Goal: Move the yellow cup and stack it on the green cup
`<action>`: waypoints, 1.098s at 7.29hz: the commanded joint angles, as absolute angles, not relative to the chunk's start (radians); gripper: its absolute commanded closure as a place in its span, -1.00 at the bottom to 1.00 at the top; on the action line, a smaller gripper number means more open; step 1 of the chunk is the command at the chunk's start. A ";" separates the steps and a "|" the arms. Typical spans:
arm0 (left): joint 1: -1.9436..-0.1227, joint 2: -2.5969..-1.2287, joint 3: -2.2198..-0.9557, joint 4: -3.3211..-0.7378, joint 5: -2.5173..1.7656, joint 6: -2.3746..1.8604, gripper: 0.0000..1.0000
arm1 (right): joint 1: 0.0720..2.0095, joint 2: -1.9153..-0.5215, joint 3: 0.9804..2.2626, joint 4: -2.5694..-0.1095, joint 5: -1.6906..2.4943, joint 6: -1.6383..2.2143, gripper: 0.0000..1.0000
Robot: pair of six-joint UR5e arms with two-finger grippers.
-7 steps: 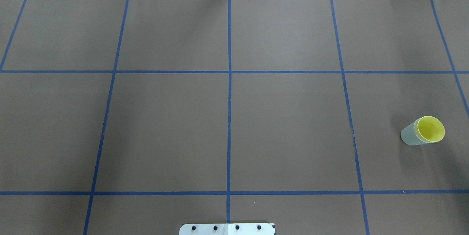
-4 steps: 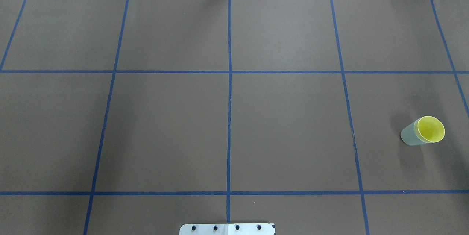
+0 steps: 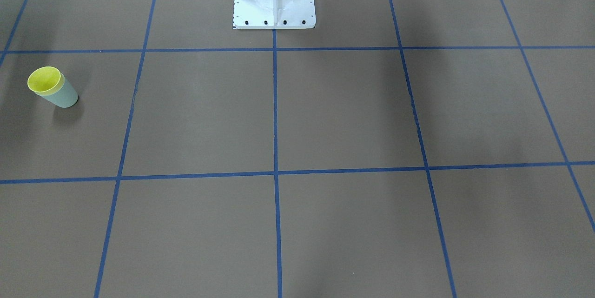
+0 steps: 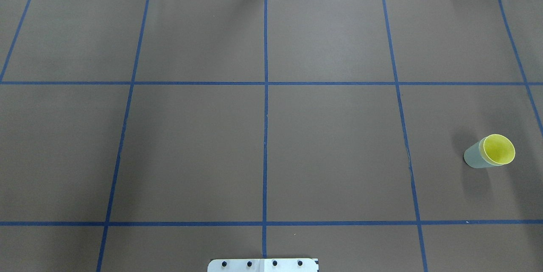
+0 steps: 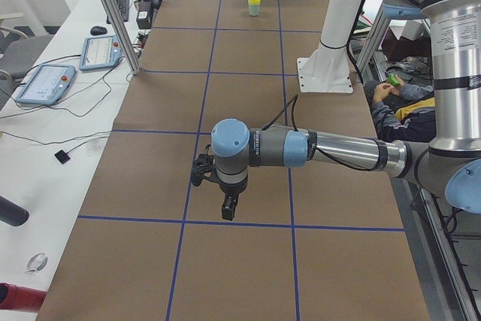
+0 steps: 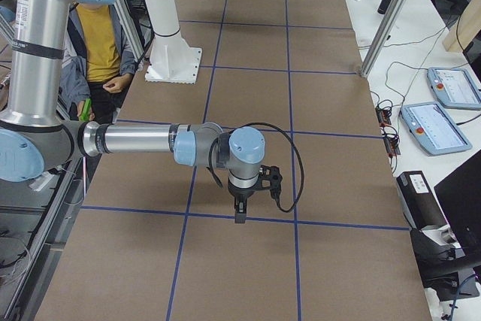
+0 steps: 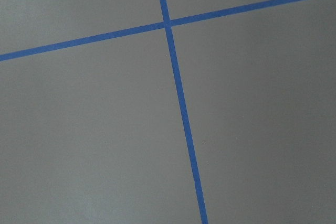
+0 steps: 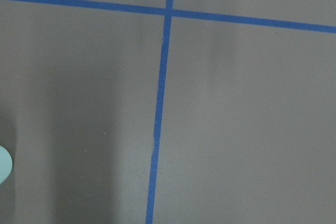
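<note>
Progress: stacking looks done | yellow cup point(image 4: 497, 150) nested in green cup point(image 4: 472, 158), far right on surface point(image 4: 331, 149) | left gripper point(image 5: 226, 210), right gripper point(image 6: 240, 213): holding no cup, released or clenched cannot tell | remaining: nothing apparent

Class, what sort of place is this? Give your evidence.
Probably a robotics lab: a brown table with a blue tape grid, a silver-and-blue robot arm over it, and touchscreen control pendants on a side bench.

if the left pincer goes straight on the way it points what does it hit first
Likely the bare brown table cover, close to a blue tape line: the left pincer points straight down and nothing shows beneath it. The yellow cup in the green cup stands far off.
</note>
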State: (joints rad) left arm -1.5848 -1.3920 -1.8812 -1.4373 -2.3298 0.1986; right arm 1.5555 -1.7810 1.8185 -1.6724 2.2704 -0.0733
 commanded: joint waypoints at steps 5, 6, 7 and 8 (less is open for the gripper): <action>-1.585 -1.408 -1.754 -1.551 -2.329 0.196 -1.00 | 1.557 -1.782 1.804 -1.672 2.270 -0.074 -0.99; -1.585 -1.408 -1.723 -1.615 -2.329 0.180 -1.00 | 1.557 -1.782 1.804 -1.672 2.272 -0.074 -0.99; -1.585 -1.410 -1.732 -1.612 -2.330 0.142 -1.00 | 1.557 -1.782 1.804 -1.672 2.272 -0.074 -0.99; -1.585 -1.410 -1.733 -1.614 -2.330 0.132 -1.00 | 1.557 -1.782 1.804 -1.672 2.272 -0.074 -0.99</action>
State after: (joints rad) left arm -1.5846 -1.4089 -1.7365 -1.6011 -2.3295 0.1548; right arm 1.5570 -1.7825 1.8040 -1.6721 2.2716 -0.0736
